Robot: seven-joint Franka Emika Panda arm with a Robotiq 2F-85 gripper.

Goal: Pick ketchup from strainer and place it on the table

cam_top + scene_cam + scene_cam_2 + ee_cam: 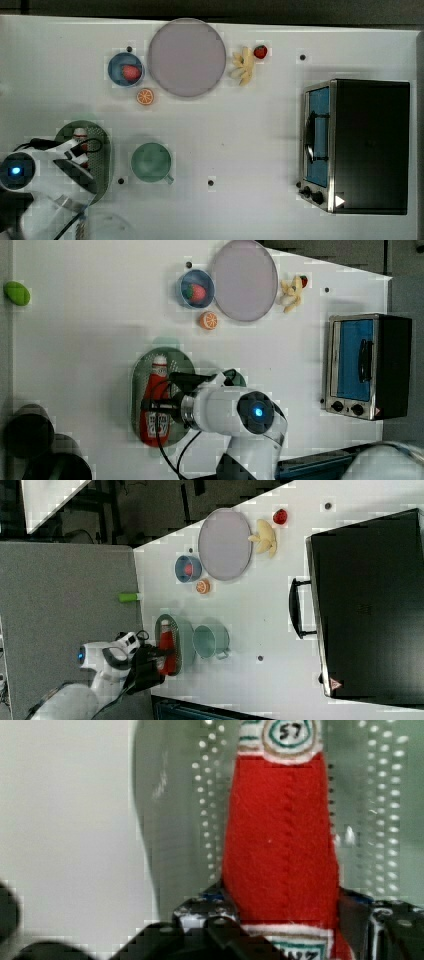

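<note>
The ketchup (156,385), a red bottle with a white cap and label, lies flat in the pale green strainer (138,371) on the white table (225,140). My gripper (285,909) straddles the bottle's lower body; in the wrist view a finger presses against each red side (282,835), so it is shut on the bottle. In the left view the gripper (160,407) sits across the bottle near its label. The top view shows the white cap (80,133) beside the wrist, inside the strainer (103,155). In the right view the bottle (166,640) still rests in the strainer (161,622).
A round green cup (151,162) stands close to the strainer on the top view's right. Farther off are a grey plate (187,57), a blue bowl with a strawberry (126,70), an orange slice (145,96), a banana (244,65) and a toaster oven (357,145).
</note>
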